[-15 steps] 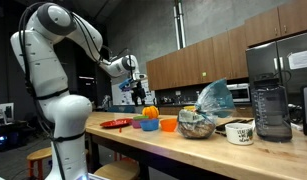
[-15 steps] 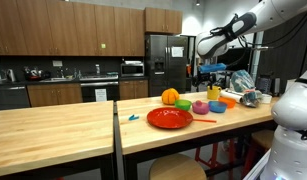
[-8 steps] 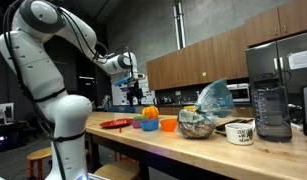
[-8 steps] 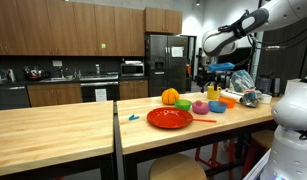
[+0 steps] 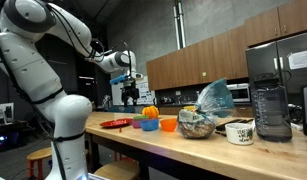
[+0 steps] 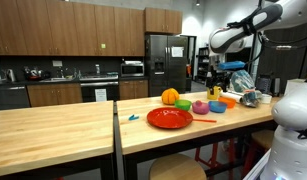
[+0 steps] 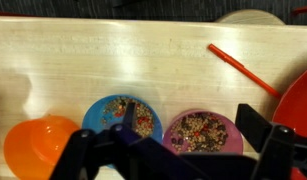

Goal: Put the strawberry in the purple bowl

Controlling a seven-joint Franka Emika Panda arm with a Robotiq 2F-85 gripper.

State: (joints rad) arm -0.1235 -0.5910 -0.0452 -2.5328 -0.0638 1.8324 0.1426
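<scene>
My gripper (image 7: 192, 125) hangs high above the bowls, open, with nothing between its dark fingers; it also shows in both exterior views (image 5: 130, 95) (image 6: 215, 75). In the wrist view the purple bowl (image 7: 198, 133) lies directly below, between the fingers, speckled inside with small dark and red bits. It also shows in an exterior view (image 6: 200, 107). I cannot pick out the strawberry for certain: a tiny red spot (image 7: 198, 131) sits in the purple bowl, and similar red specks lie in the blue bowl.
A blue bowl (image 7: 121, 117) and an orange bowl (image 7: 36, 147) stand beside the purple one. A red stick (image 7: 243, 68) and a flat red plate (image 6: 169, 118) lie nearby. A round orange fruit (image 6: 170, 97), a bag (image 5: 213, 98), a mug (image 5: 239, 131) and a water bottle stand further along.
The arm has swung sideways along the counter, carrying the gripper at about the same height above the bowls. Nothing on the table has moved.
</scene>
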